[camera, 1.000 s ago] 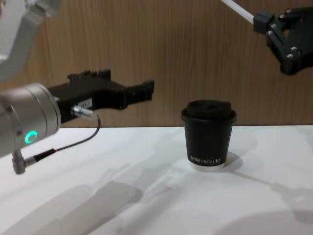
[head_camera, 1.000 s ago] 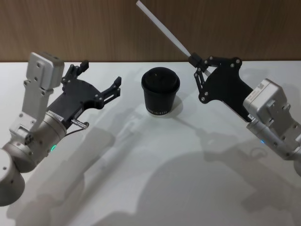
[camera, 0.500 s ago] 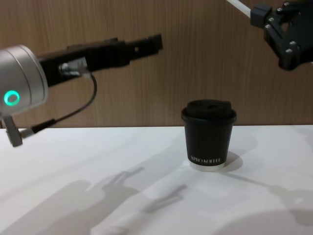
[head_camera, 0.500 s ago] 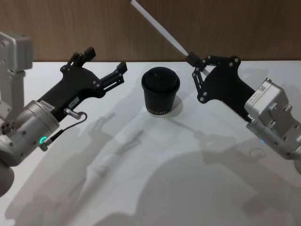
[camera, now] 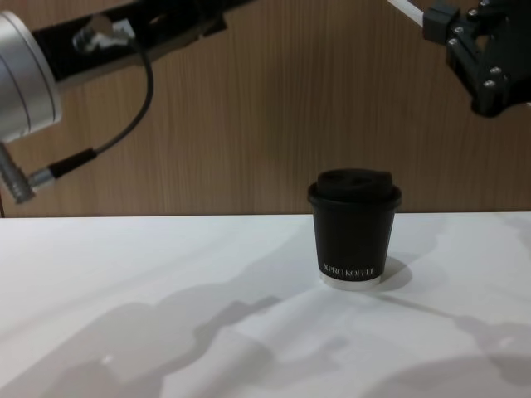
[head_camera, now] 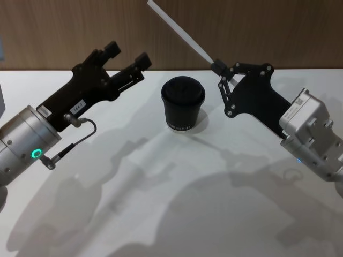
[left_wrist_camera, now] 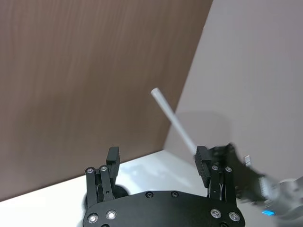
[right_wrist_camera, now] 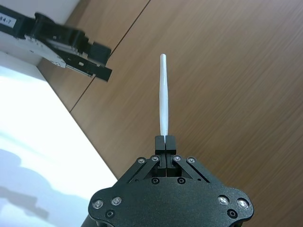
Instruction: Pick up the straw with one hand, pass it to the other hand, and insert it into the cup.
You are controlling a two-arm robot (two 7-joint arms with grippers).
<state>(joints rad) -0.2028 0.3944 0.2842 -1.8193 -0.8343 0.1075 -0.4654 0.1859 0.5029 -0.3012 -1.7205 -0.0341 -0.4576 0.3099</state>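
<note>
Nearest, low on the left of the head view, the silver left arm (head_camera: 19, 155) with a glowing green ring (head_camera: 36, 154) and a thin black cable (head_camera: 75, 140). On its black body a small white label (head_camera: 79, 105), illegible there, cut off as "84-7" at the edge of the right wrist view. Ahead of that, the left pincer (head_camera: 128, 54), spread wide and empty, raised over the white counter (head_camera: 187, 187) to the left of the cup (head_camera: 183, 104). Opposite, the right pincer (head_camera: 217, 67), pressed together on the lower end of the straw (head_camera: 179, 32), in the air to the cup's right and higher than its lid. Between them the cup (camera: 354, 228), upright on the counter, black with a domed black lid. "XPRO KOFFEE" in small white letters low on its side, clear from the chest view, unreadable from the head. Straw white and straight, slanting up and leftward across the brown wooden wall (head_camera: 268, 27), clear of the cup. In the left wrist view, the straw (left_wrist_camera: 173, 120) framed between the spread fingers (left_wrist_camera: 112, 156). In the right wrist view, the straw (right_wrist_camera: 163, 94) straight out of the closed right pincer (right_wrist_camera: 164, 141), with the left pincer (right_wrist_camera: 103, 61) farther off.
</note>
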